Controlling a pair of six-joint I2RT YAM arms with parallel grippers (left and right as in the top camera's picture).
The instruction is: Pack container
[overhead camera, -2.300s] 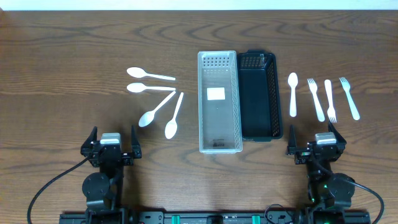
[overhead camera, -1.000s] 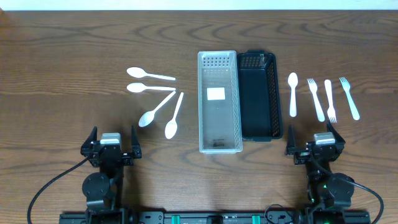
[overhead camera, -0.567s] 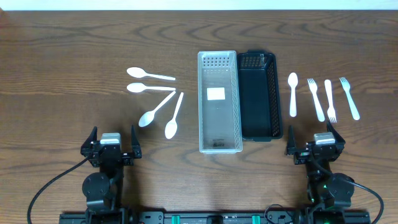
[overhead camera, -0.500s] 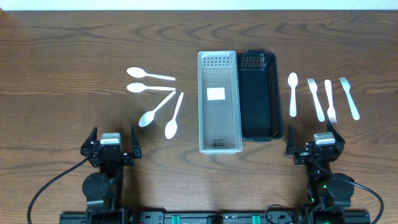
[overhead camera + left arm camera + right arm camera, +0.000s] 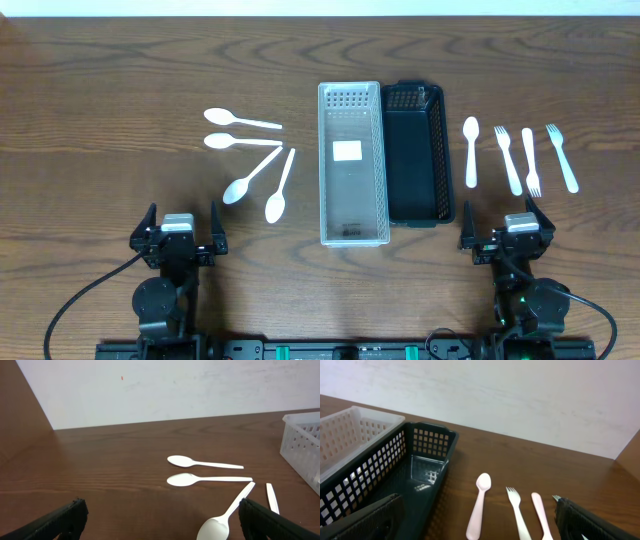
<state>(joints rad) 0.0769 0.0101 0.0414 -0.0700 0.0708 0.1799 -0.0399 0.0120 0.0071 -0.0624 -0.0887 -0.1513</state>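
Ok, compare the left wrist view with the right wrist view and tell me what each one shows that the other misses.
Only the left wrist view shows the group of spoons left of the baskets: three bowls are visible, plus the handle of a fourth. Only the right wrist view shows the black basket, empty as far as it can be seen, a lone spoon, a fork and another piece of cutlery beside it. Both share the white basket, only a part of it in each, the wooden table and the pale wall behind.
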